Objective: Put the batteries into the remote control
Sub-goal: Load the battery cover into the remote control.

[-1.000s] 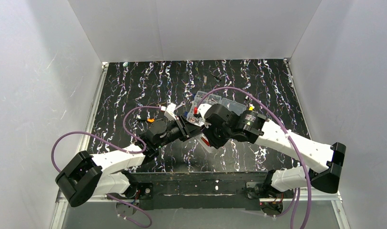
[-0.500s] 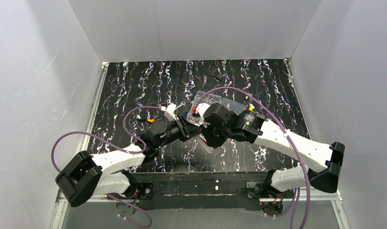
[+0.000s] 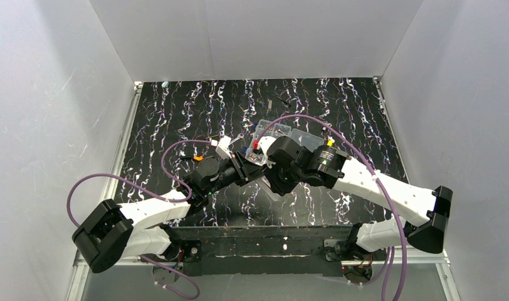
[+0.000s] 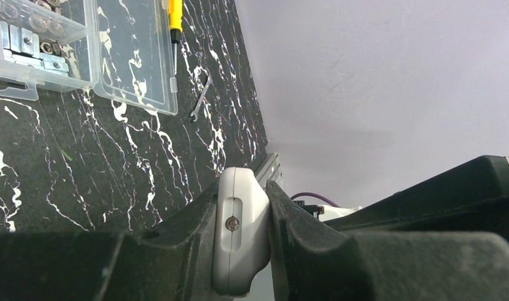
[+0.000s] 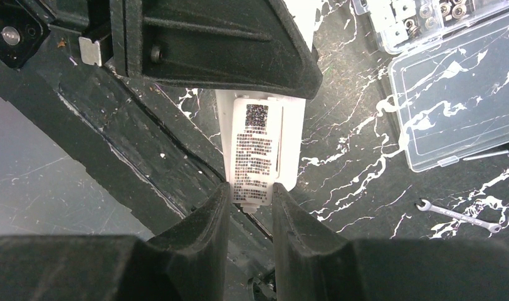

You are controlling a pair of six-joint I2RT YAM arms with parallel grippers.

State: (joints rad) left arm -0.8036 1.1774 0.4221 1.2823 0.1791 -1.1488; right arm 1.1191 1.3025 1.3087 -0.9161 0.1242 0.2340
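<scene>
Left claw clamped on remote control, right claw pinching its labelled battery cover, open clear box holding metal fittings.

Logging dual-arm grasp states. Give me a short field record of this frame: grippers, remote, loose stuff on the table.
left gripper: shut on one end of the remote control
right gripper: shut on the battery cover
remote control: held by the left gripper, labelled battery cover toward the right wrist camera
table items: open clear compartment box, small wrench, yellow-handled screwdriver
</scene>
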